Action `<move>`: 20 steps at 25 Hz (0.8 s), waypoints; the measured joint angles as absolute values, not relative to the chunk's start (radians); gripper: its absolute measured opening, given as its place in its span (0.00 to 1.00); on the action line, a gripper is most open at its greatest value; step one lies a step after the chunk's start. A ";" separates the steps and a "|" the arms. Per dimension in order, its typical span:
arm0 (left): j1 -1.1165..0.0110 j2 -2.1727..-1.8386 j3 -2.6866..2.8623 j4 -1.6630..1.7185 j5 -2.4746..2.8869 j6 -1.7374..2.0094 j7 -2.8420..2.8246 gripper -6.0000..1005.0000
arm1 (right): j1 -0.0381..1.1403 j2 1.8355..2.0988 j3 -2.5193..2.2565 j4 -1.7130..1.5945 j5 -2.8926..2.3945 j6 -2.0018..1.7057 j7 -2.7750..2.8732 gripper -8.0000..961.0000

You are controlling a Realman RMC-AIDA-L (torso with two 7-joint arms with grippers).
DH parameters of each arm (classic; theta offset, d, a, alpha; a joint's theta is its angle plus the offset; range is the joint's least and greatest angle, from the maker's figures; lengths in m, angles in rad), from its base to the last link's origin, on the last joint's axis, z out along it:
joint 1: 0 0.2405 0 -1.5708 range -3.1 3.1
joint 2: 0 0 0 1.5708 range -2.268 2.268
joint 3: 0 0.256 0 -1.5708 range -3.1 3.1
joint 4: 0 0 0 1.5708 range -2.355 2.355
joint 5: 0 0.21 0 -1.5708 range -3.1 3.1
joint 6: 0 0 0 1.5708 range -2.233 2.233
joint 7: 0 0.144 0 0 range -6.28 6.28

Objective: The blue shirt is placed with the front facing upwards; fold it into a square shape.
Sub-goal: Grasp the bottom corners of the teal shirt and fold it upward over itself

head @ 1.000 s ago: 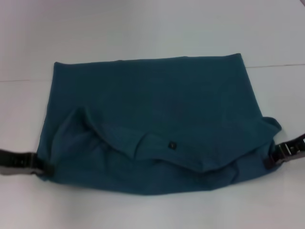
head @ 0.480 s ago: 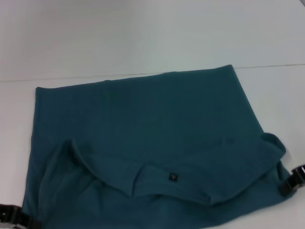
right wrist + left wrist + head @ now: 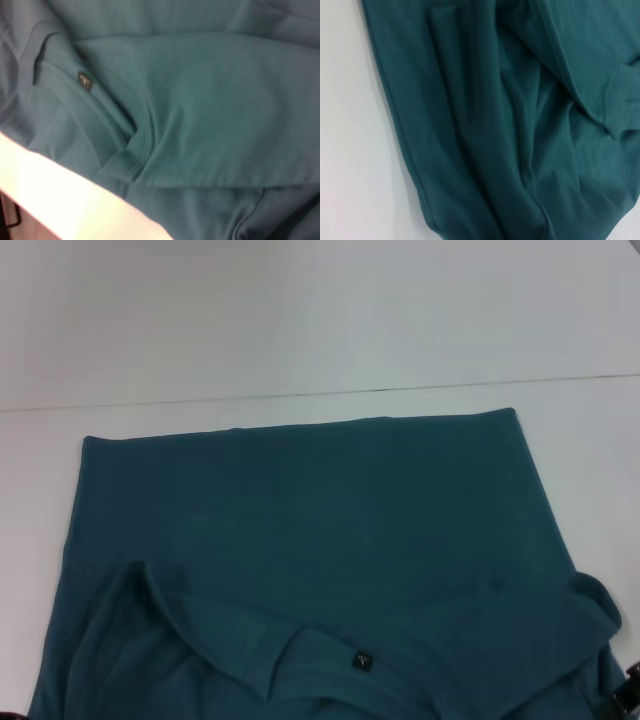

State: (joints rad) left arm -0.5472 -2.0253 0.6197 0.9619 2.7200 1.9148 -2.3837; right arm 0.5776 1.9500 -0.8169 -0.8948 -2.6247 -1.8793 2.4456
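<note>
The blue shirt (image 3: 310,530) lies on the white table, plain teal fabric up, folded over, with its far edge straight. Its collar and small dark neck label (image 3: 362,661) sit near the view's bottom edge. My right gripper (image 3: 628,695) shows only as a dark piece at the shirt's lower right corner, touching the bunched fabric there. My left gripper is outside the head view at the lower left. The left wrist view is filled with creased shirt fabric (image 3: 495,125) beside white table. In the right wrist view the shirt (image 3: 210,100) shows its collar and label (image 3: 84,80).
The white table (image 3: 300,320) stretches beyond the shirt's far edge, with a thin seam line (image 3: 400,389) across it. Bare table also shows to the shirt's left (image 3: 30,540) and right (image 3: 600,490).
The shirt has slid toward me and down the head view, along with both grippers. The left gripper has left the view and the right one is nearly out of it.
</note>
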 joint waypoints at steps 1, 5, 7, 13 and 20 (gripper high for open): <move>-0.546 -2.026 0.620 0.962 2.721 1.915 -2.384 0.06 | 0.575 1.952 -0.816 -0.895 -2.623 -1.887 2.440 0.06; -0.561 -2.022 0.614 0.957 2.711 1.934 -2.347 0.06 | 0.570 1.956 -0.790 -0.895 -2.585 -1.917 2.385 0.06; -0.583 -2.012 0.609 0.947 2.701 1.956 -2.316 0.06 | 0.576 1.951 -0.752 -0.886 -2.535 -1.930 2.344 0.06; -0.666 -1.970 0.565 0.935 2.697 1.955 -2.312 0.06 | 0.597 1.889 -0.614 -0.862 -2.400 -1.916 2.312 0.06; -0.761 -1.940 0.556 0.875 2.703 1.846 -2.384 0.06 | 0.623 1.865 -0.513 -0.858 -2.389 -1.809 2.368 0.07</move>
State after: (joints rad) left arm -0.7606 -1.9404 0.5559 0.8748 2.7032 1.8462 -2.3837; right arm 0.6233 1.8654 -0.5132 -0.8581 -2.3891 -1.8090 2.3683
